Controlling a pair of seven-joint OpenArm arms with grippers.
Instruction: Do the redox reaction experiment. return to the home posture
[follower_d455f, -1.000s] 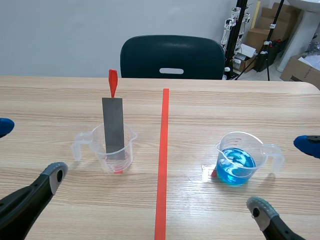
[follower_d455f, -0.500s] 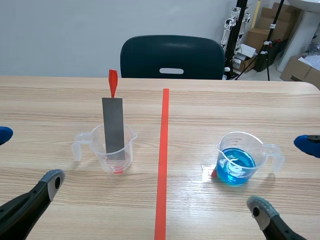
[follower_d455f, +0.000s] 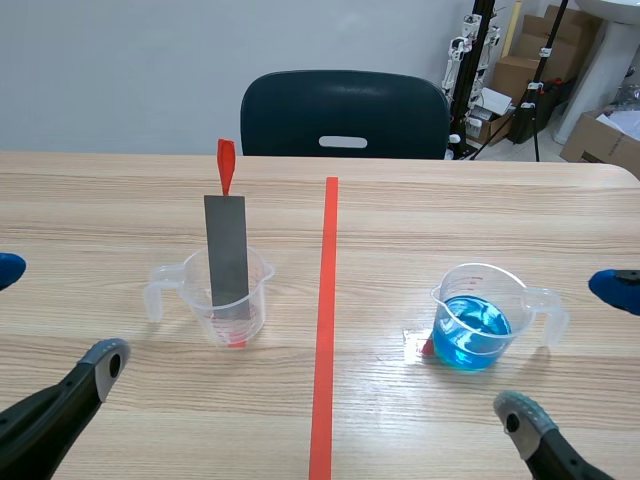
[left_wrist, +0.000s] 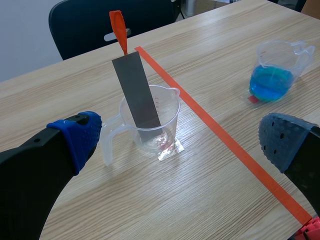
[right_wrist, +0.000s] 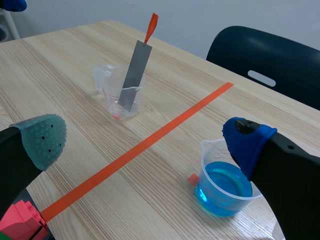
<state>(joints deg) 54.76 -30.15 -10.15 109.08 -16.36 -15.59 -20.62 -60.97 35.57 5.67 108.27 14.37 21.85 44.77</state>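
Fingers spread and empty, the left gripper (left_wrist: 180, 145) is hovering nearer the metal strip (follower_d455f: 227, 255) standing almost upright in its clear cup (follower_d455f: 215, 312), the right gripper (right_wrist: 144, 139) nearer the cup of blue liquid (follower_d455f: 475, 335).

Bright, even room light from overhead. Pale glare on the table (follower_d455f: 120, 190) at 8 o'clock of the blue-liquid beaker (follower_d455f: 472, 322), and the liquid glints. Clear beaker (follower_d455f: 225, 300) casts only a faint soft shadow at its base. My left gripper (left_wrist: 181, 132) has evenly lit pads (left_wrist: 76, 136), no hard shadows.
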